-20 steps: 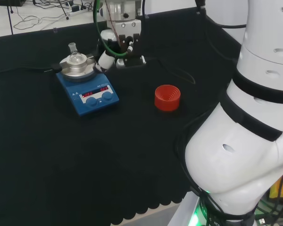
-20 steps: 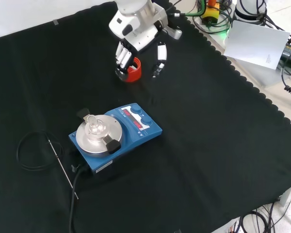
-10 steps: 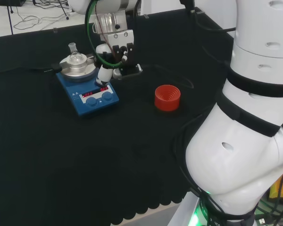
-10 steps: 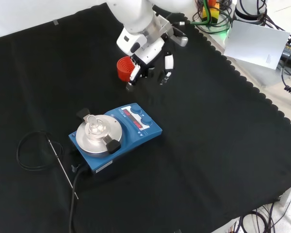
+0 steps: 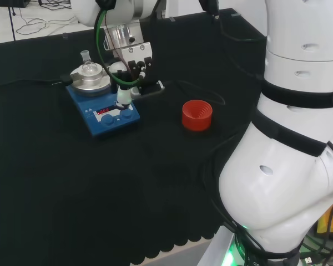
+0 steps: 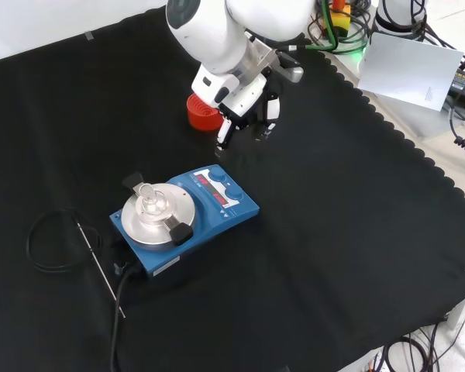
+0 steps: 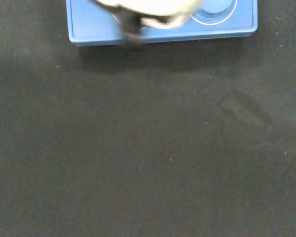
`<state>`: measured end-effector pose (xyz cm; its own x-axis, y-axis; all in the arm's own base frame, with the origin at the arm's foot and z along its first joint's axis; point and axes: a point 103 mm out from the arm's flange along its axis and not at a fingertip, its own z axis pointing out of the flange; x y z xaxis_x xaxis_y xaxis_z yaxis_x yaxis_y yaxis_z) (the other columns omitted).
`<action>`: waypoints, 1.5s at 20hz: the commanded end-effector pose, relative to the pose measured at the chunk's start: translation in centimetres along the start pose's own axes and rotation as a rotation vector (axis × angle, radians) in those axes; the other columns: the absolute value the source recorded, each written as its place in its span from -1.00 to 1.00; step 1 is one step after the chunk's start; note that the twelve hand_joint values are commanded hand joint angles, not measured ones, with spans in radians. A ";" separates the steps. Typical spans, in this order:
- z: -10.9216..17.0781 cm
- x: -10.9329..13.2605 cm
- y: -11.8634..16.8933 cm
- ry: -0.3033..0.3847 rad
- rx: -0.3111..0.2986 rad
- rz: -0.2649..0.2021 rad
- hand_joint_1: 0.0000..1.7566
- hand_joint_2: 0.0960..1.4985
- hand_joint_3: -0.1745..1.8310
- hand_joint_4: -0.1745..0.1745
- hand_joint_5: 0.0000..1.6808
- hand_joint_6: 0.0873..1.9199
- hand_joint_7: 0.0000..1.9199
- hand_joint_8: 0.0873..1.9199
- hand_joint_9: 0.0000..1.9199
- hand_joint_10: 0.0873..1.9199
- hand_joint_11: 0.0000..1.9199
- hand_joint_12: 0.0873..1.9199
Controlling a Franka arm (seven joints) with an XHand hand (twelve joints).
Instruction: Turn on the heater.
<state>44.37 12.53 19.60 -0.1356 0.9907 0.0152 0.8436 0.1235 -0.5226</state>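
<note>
One blue heater (image 6: 187, 215) carries a small glass flask (image 6: 149, 199); the hand (image 6: 246, 118), fingers loosely extended and empty, hovers just beyond its knobs, right of a red ribbed stand (image 6: 201, 112) in the front view.

Black cloth bench (image 6: 333, 232) carries blue heater (image 6: 184, 217) near centre, red ribbed stand (image 6: 202, 112) farther (front view).

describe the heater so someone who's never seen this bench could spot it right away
On the black cloth, look left of the red ribbed ring in the head view. The heater is a flat blue box with a round silver plate carrying a small glass flask. It alone has a red lit display and two blue knobs.
</note>
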 end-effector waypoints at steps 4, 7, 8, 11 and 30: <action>1.3 1.4 0.9 -0.062 0.129 -0.050 0.58 -0.17 0.16 -0.52 -0.59 -0.33 0.65 0.40 0.75 0.41 0.57 0.43; 1.6 1.9 1.3 -0.067 0.162 -0.060 0.60 -0.19 0.21 -0.46 -0.66 -0.34 0.66 0.41 0.76 0.43 0.56 0.45; 1.7 2.0 1.4 -0.068 0.170 -0.064 0.60 -0.20 0.22 -0.44 -0.69 -0.34 0.66 0.42 0.76 0.43 0.56 0.45; 2.0 2.3 1.6 -0.070 0.188 -0.071 0.61 -0.22 0.25 -0.40 -0.73 -0.38 0.66 0.42 0.76 0.44 0.55 0.46; 3.5 2.5 2.6 -0.075 0.234 -0.085 0.61 -0.25 0.29 -0.33 -0.71 -0.60 0.68 0.43 0.77 0.43 0.55 0.47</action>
<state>44.17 15.31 15.79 -0.2427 0.9701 0.0055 0.6913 0.1769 -0.7005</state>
